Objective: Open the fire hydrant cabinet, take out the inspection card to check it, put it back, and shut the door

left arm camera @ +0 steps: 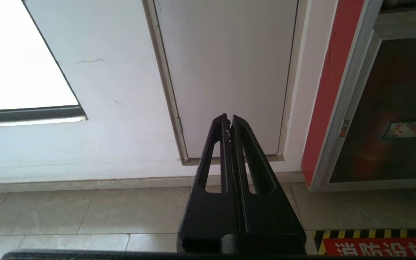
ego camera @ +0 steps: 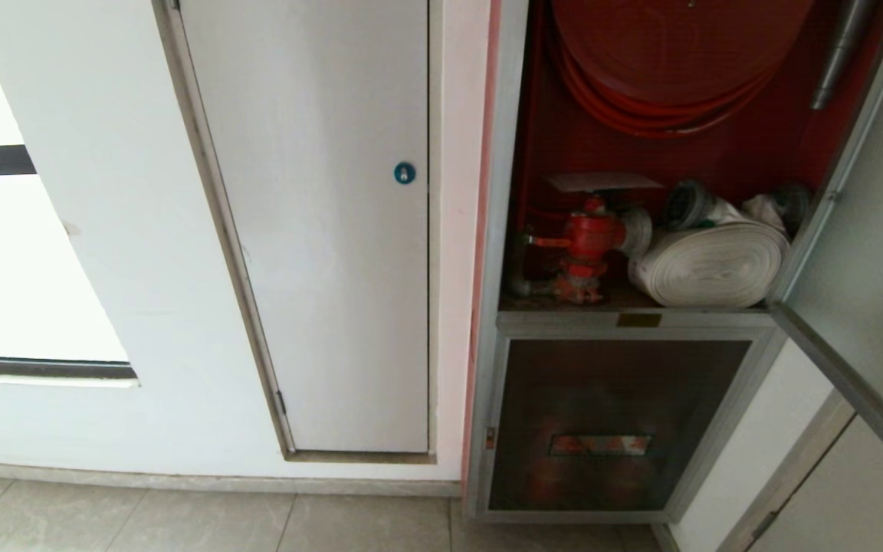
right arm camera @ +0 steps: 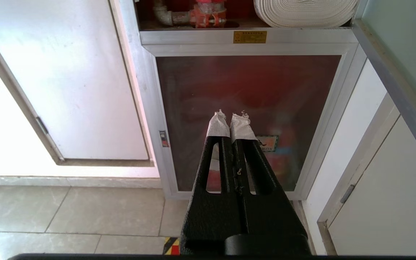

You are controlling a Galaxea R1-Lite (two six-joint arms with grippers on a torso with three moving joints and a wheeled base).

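While the door (ego camera: 863,253) stands swung open to the right, contents list as follows.
Fire hydrant cabinet (ego camera: 497,230): silver-framed, red inside, upper compartment exposed.
White-grey panel (ego camera: 319,230): left of the cabinet, shut, blue round lock (ego camera: 405,173).
Lower glass panel (ego camera: 610,422): dark, shut, red label.
Hose reel (ego camera: 671,54): red, top of the compartment.
Rolled hose (ego camera: 710,264): white, on the compartment floor, right of the valve.
Inspection card (ego camera: 604,182): white, flat, lying above the red valve (ego camera: 587,241).
Left end effector (left arm camera: 229,121): clenched, empty, facing the white-grey panel.
Right end effector (right arm camera: 231,119): clenched, empty, white-wrapped fingertips (right arm camera: 217,124), facing the lower glass panel.
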